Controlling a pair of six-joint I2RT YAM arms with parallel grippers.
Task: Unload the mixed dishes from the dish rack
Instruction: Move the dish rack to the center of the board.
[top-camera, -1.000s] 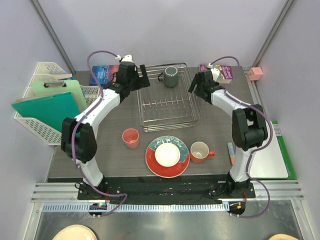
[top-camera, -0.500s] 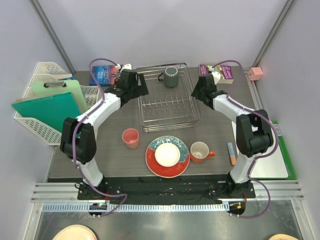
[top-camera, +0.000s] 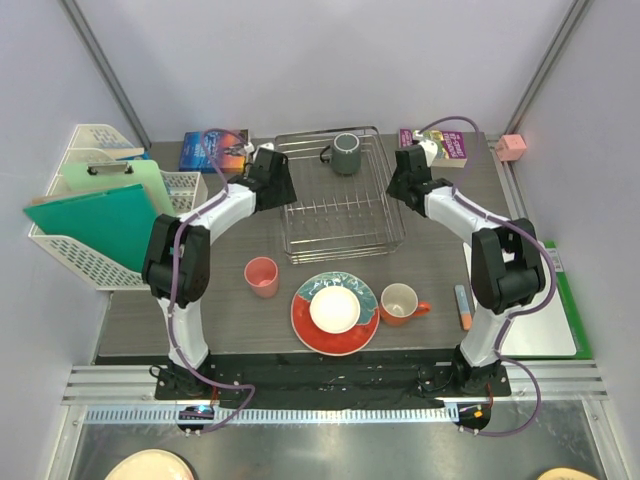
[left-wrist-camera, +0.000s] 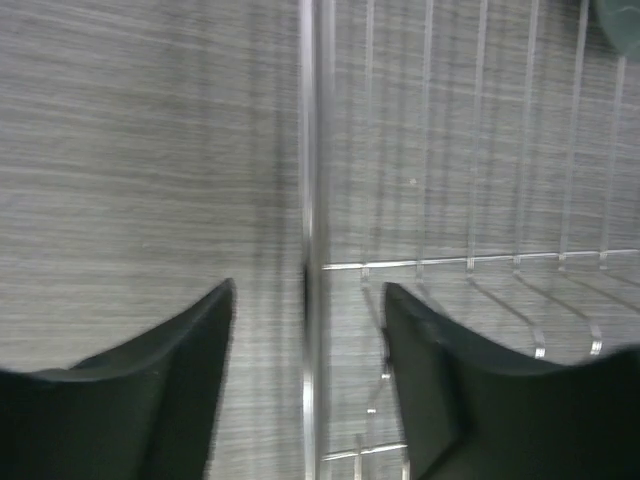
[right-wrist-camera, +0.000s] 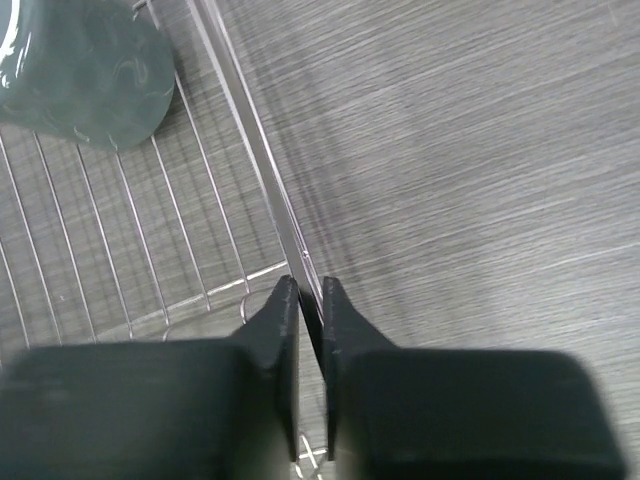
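The dish rack (top-camera: 340, 215) stands at the back middle of the table, with a dark grey mug (top-camera: 345, 153) in its far end. In front of it lie a pink cup (top-camera: 262, 276), a teal plate (top-camera: 303, 322) carrying a small bowl (top-camera: 335, 310), and an orange mug (top-camera: 400, 303). My left gripper (top-camera: 283, 186) is open, its fingers straddling the rack's left rim wire (left-wrist-camera: 312, 150) without touching it. My right gripper (right-wrist-camera: 309, 283) is shut on the rack's right rim wire (right-wrist-camera: 240, 100). The grey mug (right-wrist-camera: 85, 70) lies beyond it.
A white lattice basket (top-camera: 60, 245) holding green boards stands at the left edge. Books lie at the back left (top-camera: 210, 148) and back right (top-camera: 447, 146), near a pink block (top-camera: 512, 147). An orange marker (top-camera: 462, 305) and a green-edged mat (top-camera: 545, 315) lie at the right.
My left gripper has come down over the rack's left rim and its fingers have narrowed. My right gripper has moved onto the right rim and closed on it.
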